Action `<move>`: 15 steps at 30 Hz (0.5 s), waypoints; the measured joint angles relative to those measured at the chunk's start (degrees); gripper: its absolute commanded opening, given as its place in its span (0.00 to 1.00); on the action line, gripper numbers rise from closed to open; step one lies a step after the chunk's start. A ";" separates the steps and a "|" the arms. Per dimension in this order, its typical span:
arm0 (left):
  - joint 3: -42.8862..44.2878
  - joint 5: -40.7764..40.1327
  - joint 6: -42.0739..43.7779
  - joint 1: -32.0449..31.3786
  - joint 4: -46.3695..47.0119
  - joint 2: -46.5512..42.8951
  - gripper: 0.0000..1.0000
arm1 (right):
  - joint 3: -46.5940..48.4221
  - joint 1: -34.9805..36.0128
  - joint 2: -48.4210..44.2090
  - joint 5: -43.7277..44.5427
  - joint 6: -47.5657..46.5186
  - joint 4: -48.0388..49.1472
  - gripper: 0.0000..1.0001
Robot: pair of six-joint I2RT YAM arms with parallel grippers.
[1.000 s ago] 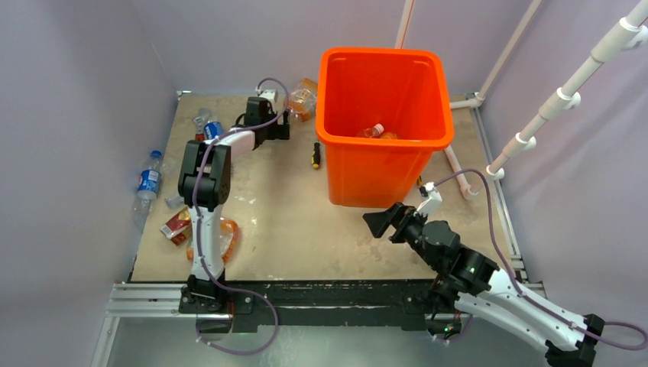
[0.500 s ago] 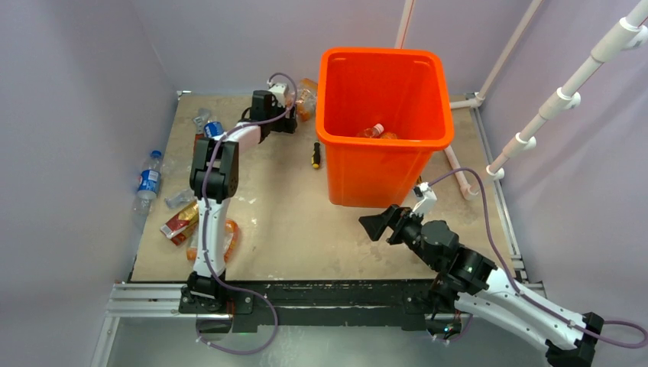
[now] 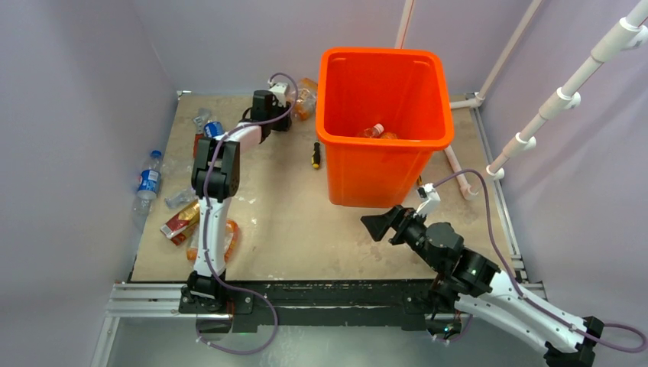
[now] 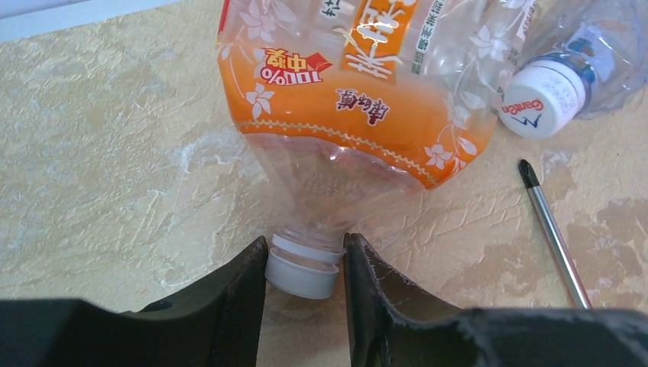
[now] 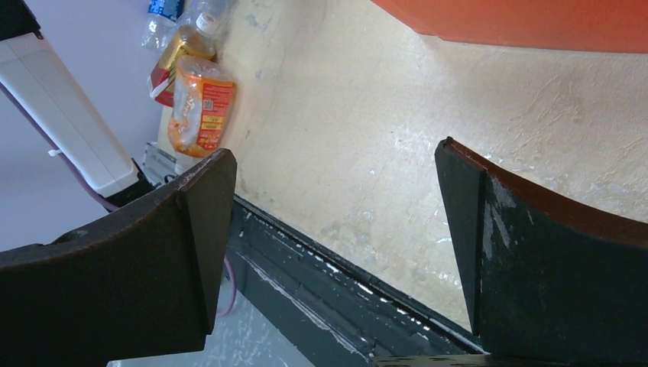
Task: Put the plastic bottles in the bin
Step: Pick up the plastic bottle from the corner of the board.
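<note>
Surface and room: a beige, rough-textured tabletop (image 3: 290, 214) is sitting between pale lavender walls. White pipes (image 3: 565, 95) are running along the wall right of the bin. The bin (image 3: 380, 142), bright orange, is standing toward the far side of the table, and at least one bottle (image 3: 374, 131) is lying inside it.

Left gripper (image 4: 303, 279): it is reaching to just left of the bin's far-left corner. The jaws are drawn in narrow and are pinching the white cap (image 4: 302, 274) of the orange-label bottle (image 4: 344, 92), one finger on each side. That bottle is lying on the table.

Right gripper (image 5: 336, 229): it is hanging just in front of the bin's near wall, jaws spread wide, gripping nothing.

Well left of the bin, a Pepsi bottle (image 3: 147, 182), a blue-label bottle (image 3: 212, 128), a red-label bottle (image 3: 177, 223) and a second orange bottle (image 3: 228, 238) are lying loose.

View differences:
- The top view is showing a black-and-yellow screwdriver (image 3: 315, 155) just left of the bin.
- Only the left wrist view is showing a clear bottle with a white Ganten cap (image 4: 544, 99) beside the pinched one.
- That view is also showing a thin screwdriver shaft (image 4: 554, 233). I cannot tell whether it is the same tool.
</note>
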 measured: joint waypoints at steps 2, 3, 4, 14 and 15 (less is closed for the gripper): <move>-1.92 0.09 -0.22 -0.09 2.34 -0.50 0.04 | -0.02 0.00 -0.63 0.04 0.04 -0.15 0.98; -3.21 0.04 -0.31 -0.11 3.69 -1.01 0.00 | -0.02 0.00 -1.09 0.07 0.09 -0.22 0.98; -4.96 0.02 -0.50 -0.15 5.05 -1.84 0.00 | -0.02 0.00 -1.36 0.11 0.11 -0.22 0.98; -31.95 -2.67 -4.52 -0.31 3.89 -27.93 0.00 | -0.04 0.00 -4.09 0.31 0.09 -0.48 0.98; -34.25 -3.08 -5.01 -0.31 2.60 -32.76 0.00 | -0.04 0.00 -4.22 0.02 -0.13 -0.26 0.98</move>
